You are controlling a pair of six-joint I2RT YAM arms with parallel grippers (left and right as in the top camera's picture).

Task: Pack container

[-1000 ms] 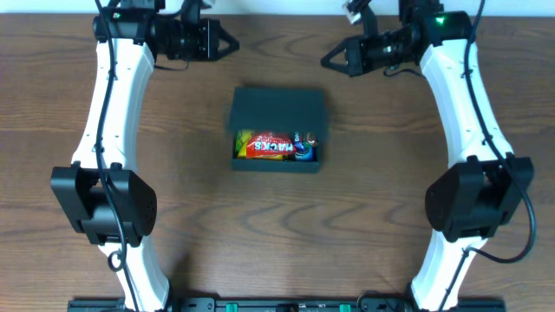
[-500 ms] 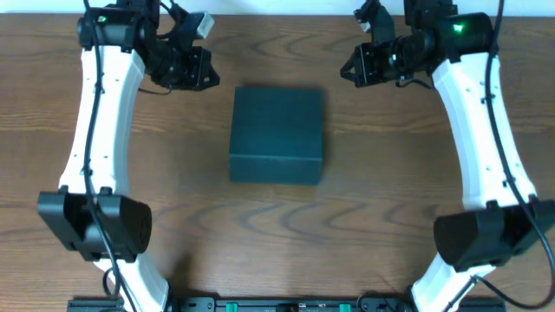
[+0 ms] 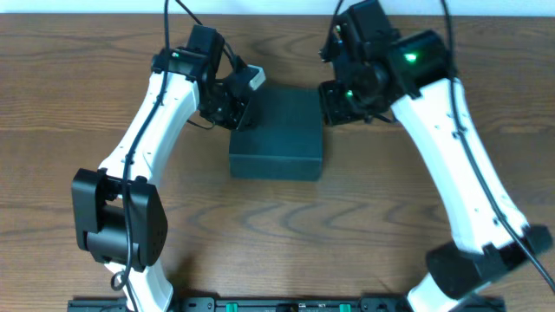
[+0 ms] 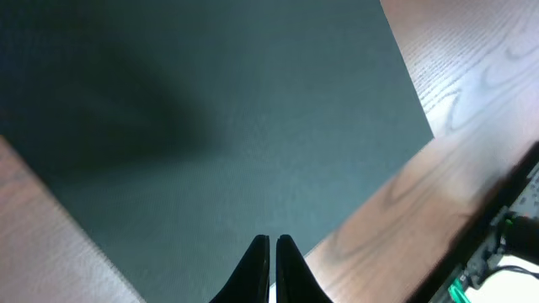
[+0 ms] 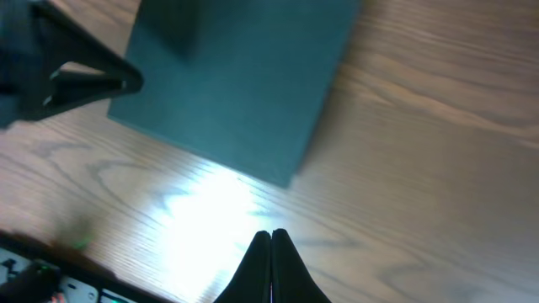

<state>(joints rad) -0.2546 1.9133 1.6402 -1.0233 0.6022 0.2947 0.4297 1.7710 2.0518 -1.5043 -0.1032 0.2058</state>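
The container (image 3: pixel 277 134) is a matte dark green box in the middle of the table, with its lid down flat and its contents hidden. My left gripper (image 3: pixel 240 111) is shut and empty over the box's front left corner. In the left wrist view its fingertips (image 4: pixel 271 241) hover just above the lid (image 4: pixel 219 109). My right gripper (image 3: pixel 329 102) is shut and empty at the box's front right corner. In the right wrist view its tips (image 5: pixel 270 234) are over bare wood beside the box (image 5: pixel 236 76).
The brown wooden table (image 3: pixel 277 225) surrounds the box. A black rail with green parts (image 3: pixel 277 305) runs along the front edge. The left gripper also shows in the right wrist view (image 5: pixel 76 76), at the box's far corner.
The lid, open over snack packets a second ago, is now shut. Both arms have swung in from the back corners to the box's left and right sides.
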